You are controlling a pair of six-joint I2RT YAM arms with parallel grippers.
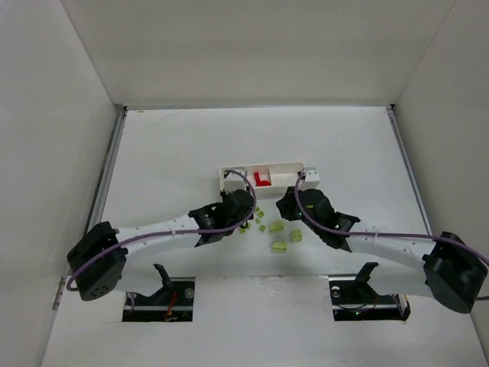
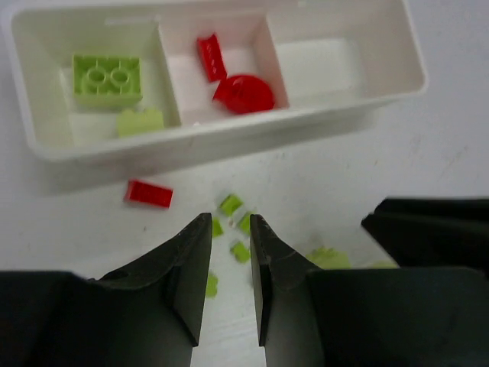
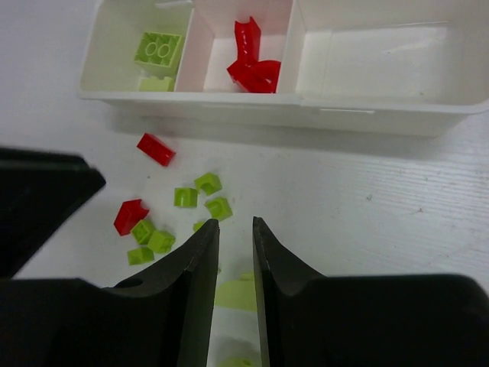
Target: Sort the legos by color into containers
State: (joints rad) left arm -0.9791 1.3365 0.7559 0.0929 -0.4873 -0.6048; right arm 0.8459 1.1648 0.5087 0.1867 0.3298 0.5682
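Observation:
The white tray [image 1: 302,167] lies past both grippers. Its left compartment holds lime green legos [image 2: 107,79], its middle one holds red legos [image 2: 243,93], and its right one [image 3: 382,61] is bare. Loose lime legos [image 1: 276,227] and two red ones [image 3: 156,149] [image 3: 131,215] lie on the table in front of the tray. My left gripper [image 2: 229,222] hovers over small green legos [image 2: 231,204], jaws narrowly apart and empty. My right gripper [image 3: 235,225] is also narrowly apart, with a lime lego [image 3: 237,294] on the table under the gap.
The two grippers [image 1: 246,200] [image 1: 286,202] are close together just in front of the tray. The right arm's dark body [image 2: 435,229] shows in the left wrist view, and the left arm's [image 3: 38,199] in the right wrist view. White walls enclose the table.

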